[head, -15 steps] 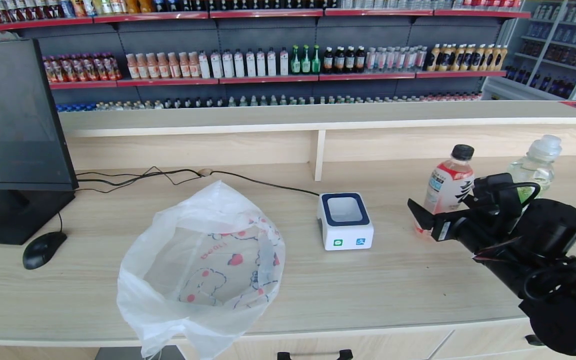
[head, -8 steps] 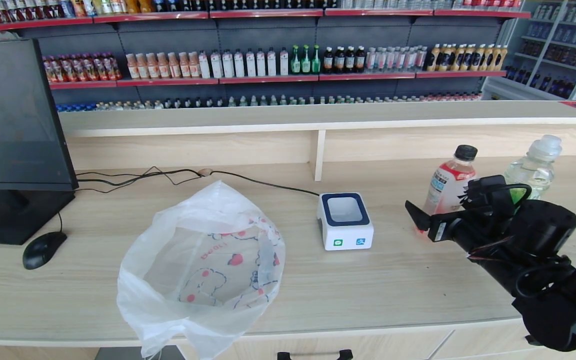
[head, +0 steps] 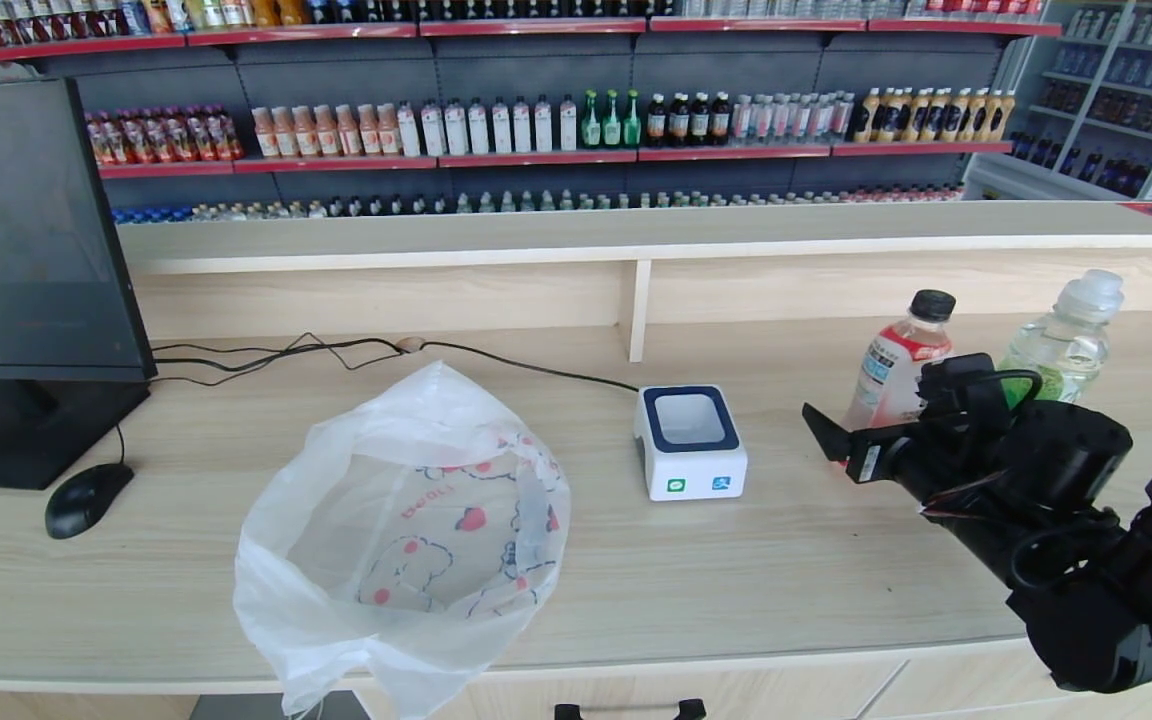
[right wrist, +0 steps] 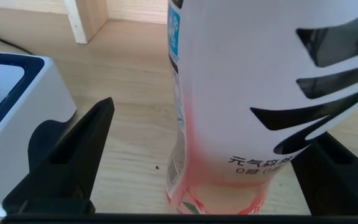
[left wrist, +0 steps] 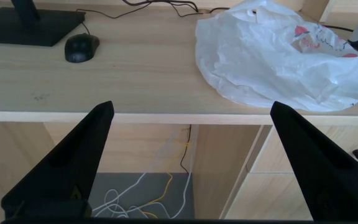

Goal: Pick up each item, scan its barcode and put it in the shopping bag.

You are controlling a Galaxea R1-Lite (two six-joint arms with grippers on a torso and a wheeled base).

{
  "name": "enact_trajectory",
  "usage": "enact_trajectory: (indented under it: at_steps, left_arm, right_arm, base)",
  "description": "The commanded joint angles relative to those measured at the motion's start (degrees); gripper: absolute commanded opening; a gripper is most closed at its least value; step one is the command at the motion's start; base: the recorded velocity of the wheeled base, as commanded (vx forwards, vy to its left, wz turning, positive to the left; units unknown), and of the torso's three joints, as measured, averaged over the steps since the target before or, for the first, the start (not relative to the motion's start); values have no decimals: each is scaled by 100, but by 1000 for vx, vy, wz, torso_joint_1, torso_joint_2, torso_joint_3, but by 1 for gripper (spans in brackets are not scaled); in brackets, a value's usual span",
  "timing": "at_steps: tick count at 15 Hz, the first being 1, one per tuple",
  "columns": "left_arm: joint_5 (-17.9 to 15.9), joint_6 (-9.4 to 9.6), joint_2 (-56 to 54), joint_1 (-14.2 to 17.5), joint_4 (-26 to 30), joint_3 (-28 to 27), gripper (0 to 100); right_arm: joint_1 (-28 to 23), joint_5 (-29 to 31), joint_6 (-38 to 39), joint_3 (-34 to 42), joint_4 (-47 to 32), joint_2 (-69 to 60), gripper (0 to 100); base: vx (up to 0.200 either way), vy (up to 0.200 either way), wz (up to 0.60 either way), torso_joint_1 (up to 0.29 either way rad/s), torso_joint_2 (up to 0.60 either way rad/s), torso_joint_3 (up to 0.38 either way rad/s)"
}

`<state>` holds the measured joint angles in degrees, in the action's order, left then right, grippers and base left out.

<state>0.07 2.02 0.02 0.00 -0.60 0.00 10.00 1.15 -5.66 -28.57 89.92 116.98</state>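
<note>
The right tool (right wrist: 216, 134) is standing wide open and is gripping nothing. Its two fingers are flanking the lower body of the pink bottle (right wrist: 241, 93). A clear gap is showing at the finger nearer the scanner (right wrist: 5, 93); contact at the other finger cannot be judged.

In the head view the right tool (head: 876, 420) is sitting at centre right of the frame. The pink bottle (head: 894, 375) is standing upright on the tabletop (head: 786, 560), with the clear bottle (head: 1066, 335) beside it toward the right edge.

Change over the last second:
- The right arm is creeping leftward in the frame, so the tool is enclosing more of the pink bottle.
- The pink bottle is holding its place.
- The scanner (head: 688, 440) at centre and the bag (head: 406, 540) at lower centre are staying where they were.

Meaning for the task: the approach appears to be nearly finished, and closing the fingers on the pink bottle is the likely next action. Nothing is scanned yet, and the bag is lying open and appears to be holding nothing.

The left tool (left wrist: 191, 112) is hanging open and empty, below the tabletop edge.
</note>
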Motion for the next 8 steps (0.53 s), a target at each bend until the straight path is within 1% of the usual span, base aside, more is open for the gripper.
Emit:
enact_trajectory:
  at_steps: [1, 8]
  left_arm:
    - [1, 0, 6, 0, -2, 0, 100]
    - [1, 0, 6, 0, -2, 0, 100]
  right_arm:
    - [2, 0, 3, -122, 8, 27, 100]
    - [-15, 0, 21, -219, 8, 27, 100]
  base:
    - [0, 0, 0, 0, 0, 0]
    - [0, 0, 0, 0, 0, 0]
